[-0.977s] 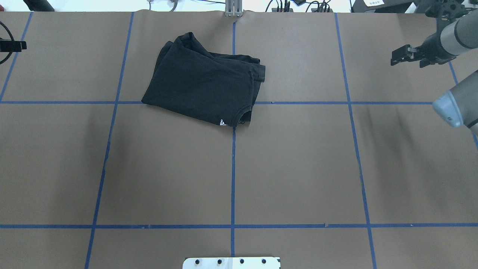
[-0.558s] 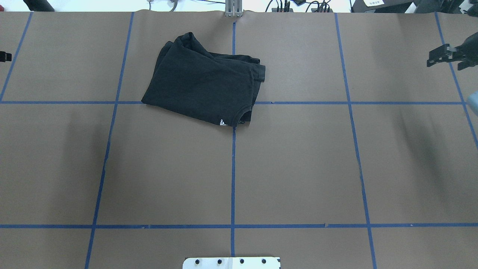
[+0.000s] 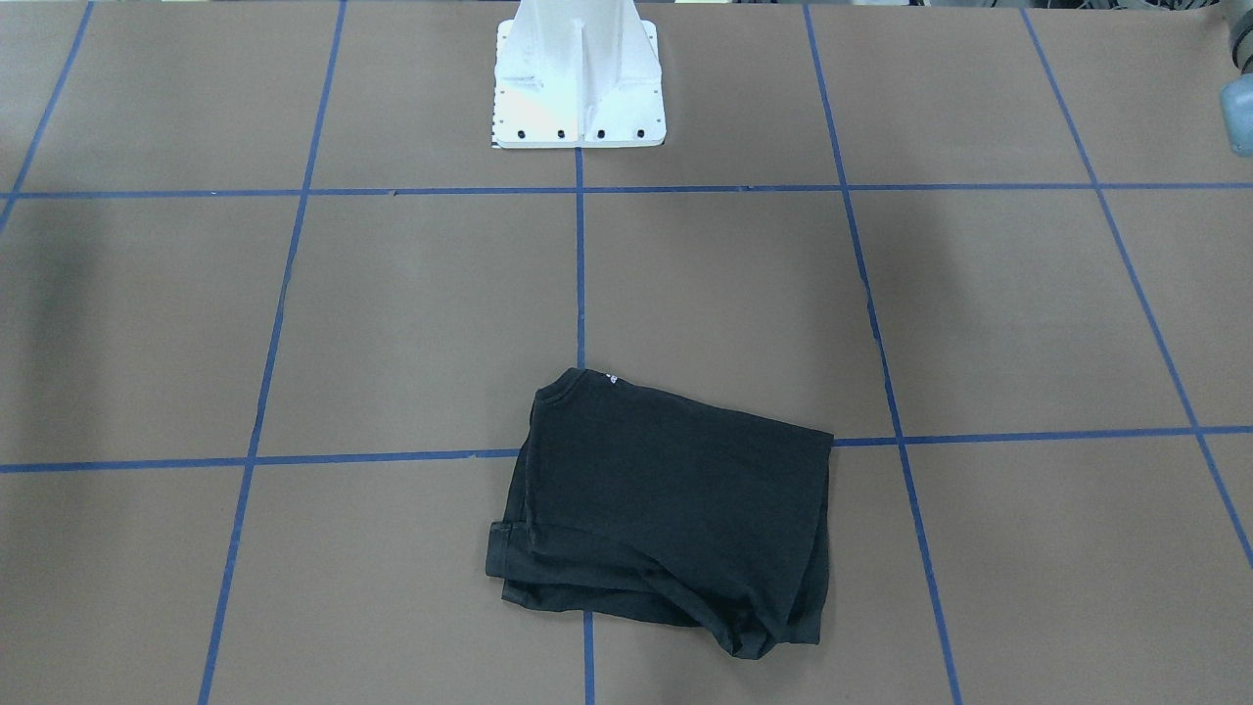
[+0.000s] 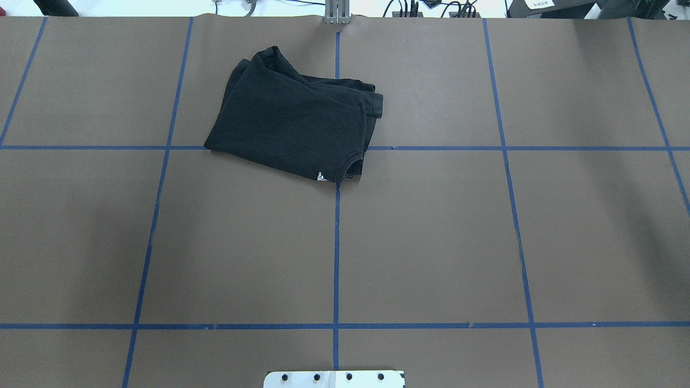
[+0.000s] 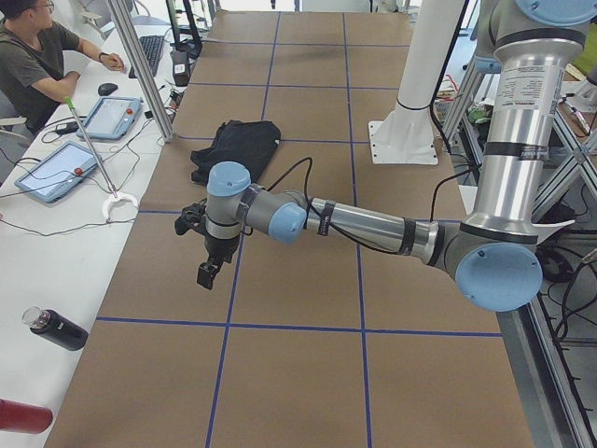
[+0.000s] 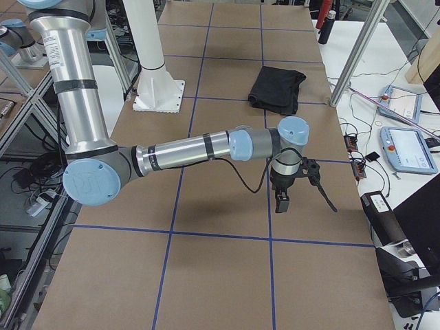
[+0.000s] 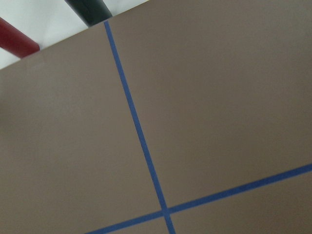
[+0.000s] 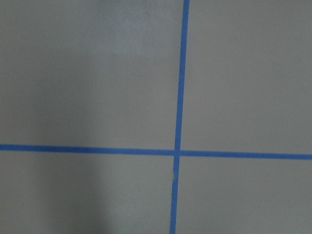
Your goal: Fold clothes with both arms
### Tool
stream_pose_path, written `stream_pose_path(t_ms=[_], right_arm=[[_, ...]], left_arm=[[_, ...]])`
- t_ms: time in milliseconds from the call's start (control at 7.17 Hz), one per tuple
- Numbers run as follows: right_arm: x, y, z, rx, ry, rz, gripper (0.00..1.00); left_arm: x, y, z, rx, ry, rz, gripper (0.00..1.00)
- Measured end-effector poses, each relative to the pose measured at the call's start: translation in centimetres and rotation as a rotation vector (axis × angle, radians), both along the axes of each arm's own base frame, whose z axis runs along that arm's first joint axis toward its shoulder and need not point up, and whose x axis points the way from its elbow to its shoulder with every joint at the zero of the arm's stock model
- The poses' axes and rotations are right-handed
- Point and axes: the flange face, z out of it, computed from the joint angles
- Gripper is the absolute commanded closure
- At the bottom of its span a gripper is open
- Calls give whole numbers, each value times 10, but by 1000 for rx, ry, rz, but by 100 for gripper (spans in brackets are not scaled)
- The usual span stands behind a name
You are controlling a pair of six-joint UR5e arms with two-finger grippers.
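As the T-shirt [image 4: 294, 126] lay well apart from left fingers [image 5: 203, 273] and right fingers [image 6: 280, 203], the left was judged nearer. Their opening could not be told; nothing was held.

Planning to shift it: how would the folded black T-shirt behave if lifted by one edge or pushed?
Probably floppy: the T-shirt shows loose, uneven layers, so lifting one edge would likely unfold it. Pushed, it would likely bunch on the table, not roll.
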Motion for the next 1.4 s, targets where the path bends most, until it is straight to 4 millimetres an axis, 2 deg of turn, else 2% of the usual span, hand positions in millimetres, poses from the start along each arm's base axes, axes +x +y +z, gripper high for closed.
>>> stream_pose_path(t_ms=[140, 279, 558, 698, 977, 1256, 1395], right_arm=[[3, 19, -1, -44, -29, -8, 0], [3, 35, 9, -95, -104, -6, 0], [4, 60, 36, -166, -202, 4, 0], [7, 70, 50, -175, -214, -11, 0], [16, 80, 74, -178, -223, -37, 0], [24, 85, 93, -200, -221, -30, 0], [30, 88, 110, -206, -218, -19, 0]], left_arm=[[-5, 11, 10, -74, 24, 32, 0], [-6, 25, 27, -121, 56, 79, 0], [-8, 54, 72, -190, 137, 139, 0], [-8, 60, 89, -221, 161, 144, 0], [-8, 63, 100, -248, 170, 139, 0], [-16, 63, 100, -250, 171, 121, 0], [-23, 63, 100, -248, 172, 106, 0]])
